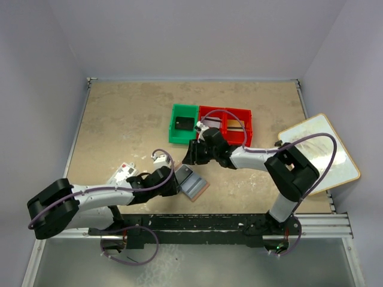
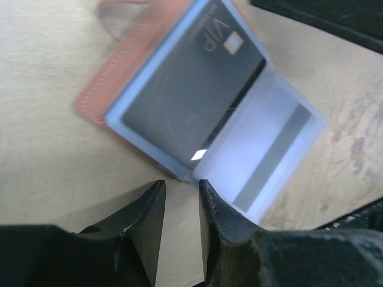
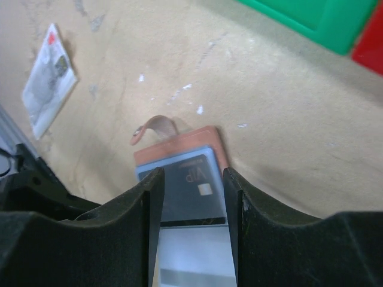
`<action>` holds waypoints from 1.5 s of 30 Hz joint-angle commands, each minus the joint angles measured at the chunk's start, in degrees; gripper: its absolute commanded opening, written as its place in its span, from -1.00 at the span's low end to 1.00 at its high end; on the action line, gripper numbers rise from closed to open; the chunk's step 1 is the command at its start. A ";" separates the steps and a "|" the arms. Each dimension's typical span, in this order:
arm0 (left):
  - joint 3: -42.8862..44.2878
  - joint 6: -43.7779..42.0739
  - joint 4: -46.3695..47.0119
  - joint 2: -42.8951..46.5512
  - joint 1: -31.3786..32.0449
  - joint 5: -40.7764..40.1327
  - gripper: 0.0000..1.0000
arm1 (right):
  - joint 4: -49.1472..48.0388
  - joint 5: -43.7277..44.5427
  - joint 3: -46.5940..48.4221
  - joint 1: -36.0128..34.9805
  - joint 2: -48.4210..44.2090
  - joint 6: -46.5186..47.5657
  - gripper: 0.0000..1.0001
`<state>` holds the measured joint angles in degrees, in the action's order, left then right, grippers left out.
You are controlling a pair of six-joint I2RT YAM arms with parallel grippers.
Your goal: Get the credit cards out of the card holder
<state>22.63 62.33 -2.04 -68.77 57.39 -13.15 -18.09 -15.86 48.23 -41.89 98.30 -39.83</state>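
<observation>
- The holder (image 1: 194, 185) lies open and flat on the worktop (image 1: 119, 119), close to its near edge and about midway along, lining up.
- The left gripper (image 2: 181, 185) has its fingers a narrow gap apart with nothing between them, just short of the holder's near side by the fold.
- The right gripper (image 3: 191, 179) hangs over the holder, jaws spread part-way and empty.
- The step looks like drawing out another card, with three already in the bins.
- To do it well, one gripper should pin the leather cover while the other pinches only the card's free edge.
- The pull should run along the pocket, not upward, as the light holder would likely slide or lift otherwise.
- The clear sleeve looks floppy, so the pinch should miss it.
- The dark card (image 2: 191, 95) reads "VIP" in pale letters, next to a small pale chip.
- The second card (image 2: 269, 152), in the clear sleeve, shows a grey stripe and no legible writing.
- The packet (image 3: 48, 81), towards the left edge, carries a red mark, and its print is too small to read.
</observation>
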 commanded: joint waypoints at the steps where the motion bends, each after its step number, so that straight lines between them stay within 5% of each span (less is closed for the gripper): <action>1: 2.72 1.95 -11.26 3.89 0.62 -8.95 -0.44 | 8.87 8.32 1.53 -0.12 -4.98 3.11 -0.05; 4: 4.06 0.91 -14.58 8.65 0.58 -13.67 -0.41 | 5.79 11.01 -1.58 -0.23 -10.27 -0.40 -0.06; 9: 8.14 -5.07 -11.20 7.93 -0.21 -14.81 -0.38 | -9.85 2.77 -10.12 -2.48 -13.16 -10.91 -0.18; 18: 13.56 -10.58 -6.63 -2.92 -4.64 -8.45 -0.52 | -31.36 1.62 -20.98 -7.49 -4.25 -25.87 -0.39; 30: 13.64 -17.34 -2.70 -7.41 -7.20 -0.03 -0.60 | -50.14 3.64 -32.76 -6.54 6.12 -36.99 -0.35; 40: 14.46 -19.16 -8.04 -14.65 -7.20 -2.13 -0.76 | -52.40 6.10 -33.32 -6.10 8.12 -39.88 -0.37; 45: 12.59 -17.70 -7.92 -12.90 -7.20 -3.11 -0.76 | -53.33 5.86 -32.92 -6.13 8.24 -39.60 -0.57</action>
<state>36.53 44.36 -7.64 -82.06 50.28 -14.61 -73.78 -12.43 16.05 -48.31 105.47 -80.20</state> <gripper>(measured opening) 0.122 0.259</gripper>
